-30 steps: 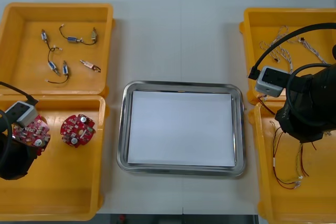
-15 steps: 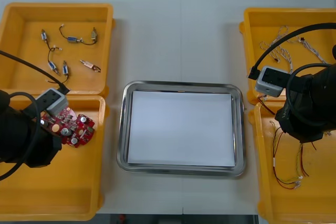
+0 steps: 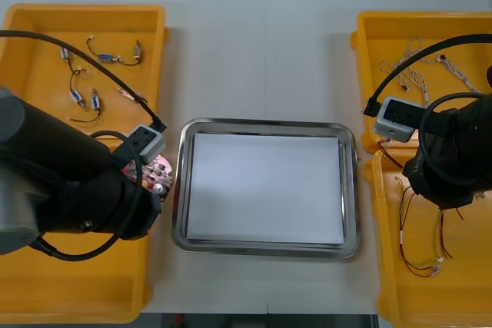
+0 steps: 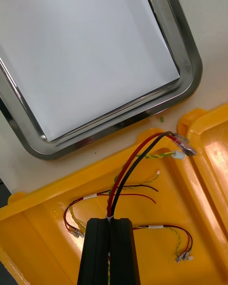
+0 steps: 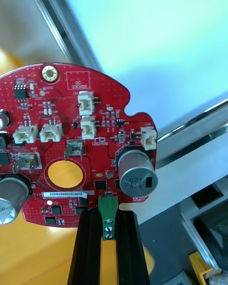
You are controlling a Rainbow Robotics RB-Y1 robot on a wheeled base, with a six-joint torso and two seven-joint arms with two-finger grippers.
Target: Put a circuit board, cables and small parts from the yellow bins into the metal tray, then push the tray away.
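Seen from above, the left arm's bulk covers much of the near left yellow plastic bin [image 3: 77,282]. A sliver of the round red circuit board [image 3: 156,170] peeks out just beside the 9 o'clock rim of the shiny metal tray [image 3: 265,124], which is white inside. The left wrist view gives the detail: the left gripper [image 5: 108,221] has its black fingers [image 5: 88,247] pinching the board's edge at a small green connector, with the tray's rim and white floor just past the board. At the tray's 3 o'clock, the right gripper [image 4: 109,221] hangs over the near right yellow bin [image 3: 384,251]. Its wrist view shows the fingers pressed onto a red and black cable [image 4: 137,164] whose plug end reaches the bin's rim. The light surface [image 3: 254,59] lies open toward the tray's 12 o'clock.
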